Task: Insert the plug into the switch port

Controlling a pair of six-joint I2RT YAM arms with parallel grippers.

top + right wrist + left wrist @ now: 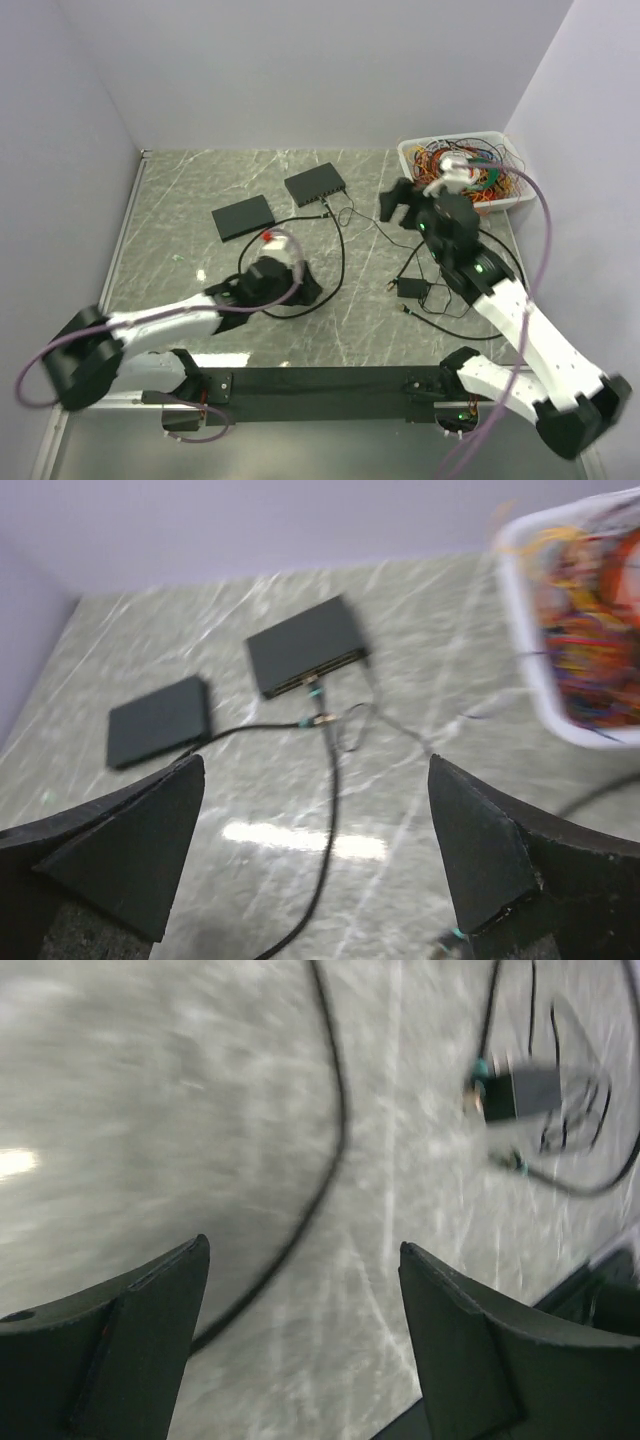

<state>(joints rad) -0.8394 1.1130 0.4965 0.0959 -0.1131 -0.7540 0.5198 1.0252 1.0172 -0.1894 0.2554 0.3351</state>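
A black switch lies at the back centre, and it also shows in the right wrist view. A teal-tipped plug sits at its front port row. A second plug on a black cable lies loose on the table just in front of the switch. My left gripper is open and empty, low over the table by the cable loop; its own view shows only table and cable between the jaws. My right gripper is open and empty, raised to the right of the switch.
A second black box lies left of the switch. A small black adapter with thin leads and teal plugs lies right of centre. A white bin of coloured wires stands at the back right. Walls enclose the table.
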